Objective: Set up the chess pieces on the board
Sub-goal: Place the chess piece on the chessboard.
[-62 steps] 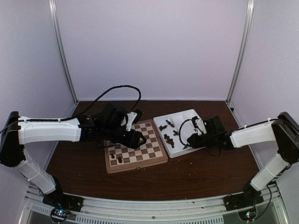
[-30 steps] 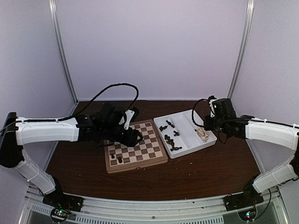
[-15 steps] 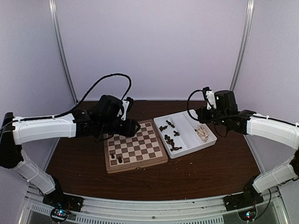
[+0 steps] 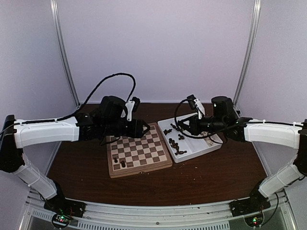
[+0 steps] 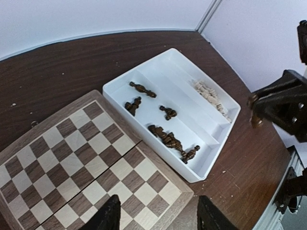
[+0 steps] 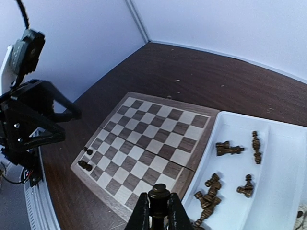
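The left gripper (image 5: pixel 158 221) hangs over the board (image 4: pixel 144 155), near its 11 o'clock edge. Its two fingers (image 5: pixel 108 218) are apart and nothing is between them. The board lies flat on the brown table (image 4: pixel 206 179). A few dark chess pieces (image 6: pixel 85 165) stand up on it near the 7 o'clock corner. The other squares look bare. The right gripper (image 6: pixel 158 212) is pinched tight on one dark chess piece (image 6: pixel 158 194), up in the air over the 9 o'clock side of the white tray (image 5: pixel 187 88). The piece's long side runs across the fingers. Its round head sticks up above the tips. I think it stands up more than it is tipped over. More dark pieces (image 5: pixel 165 138) lie on their sides in the tray, pointing every which way. The cream pieces (image 5: pixel 209 96) sit in a heap in the 3 o'clock slot. These pieces look tiny, light and hard, and smooth and round too. So one could roll, or twist and slip out of a pinch. The best place to hold one is its thin middle, so the flat bottom can go down first onto a square.
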Robot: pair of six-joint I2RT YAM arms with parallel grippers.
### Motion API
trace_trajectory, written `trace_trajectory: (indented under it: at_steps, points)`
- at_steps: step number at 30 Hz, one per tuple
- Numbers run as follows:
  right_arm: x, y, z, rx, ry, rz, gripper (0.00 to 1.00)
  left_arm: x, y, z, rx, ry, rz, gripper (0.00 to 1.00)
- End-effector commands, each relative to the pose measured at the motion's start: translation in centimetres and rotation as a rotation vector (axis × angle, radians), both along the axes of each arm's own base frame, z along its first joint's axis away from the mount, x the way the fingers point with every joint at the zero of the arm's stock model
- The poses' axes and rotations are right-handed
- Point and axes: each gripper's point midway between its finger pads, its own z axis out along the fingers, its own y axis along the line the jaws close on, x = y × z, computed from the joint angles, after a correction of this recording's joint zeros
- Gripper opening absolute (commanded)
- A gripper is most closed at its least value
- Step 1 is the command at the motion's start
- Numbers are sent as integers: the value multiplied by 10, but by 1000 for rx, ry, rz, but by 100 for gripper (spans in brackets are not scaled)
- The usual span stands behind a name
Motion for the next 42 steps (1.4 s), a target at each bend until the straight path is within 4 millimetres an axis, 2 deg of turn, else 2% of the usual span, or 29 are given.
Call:
trace_trajectory:
  at_steps: [1, 5, 13, 20, 26, 42]
  points:
    - [-30, 37, 3, 45, -31, 181, 3, -15, -24, 25, -117, -35, -163, 54]
    - [-39, 59, 3, 92, -2, 233, 3, -30, -33, 21, -144, -21, -262, 53]
    - [-45, 102, -15, 75, 41, 253, 3, -39, -39, 8, -205, -15, -308, 54]
    - [-31, 112, -16, 126, 79, 166, 3, -45, -33, -2, -201, -18, -321, 56]
    - [-27, 119, -9, 156, 108, 140, 2, -46, -34, -9, -183, -10, -330, 51]
    - [-44, 136, 1, 184, 124, 209, 3, -38, -40, -13, -184, -12, -319, 50]
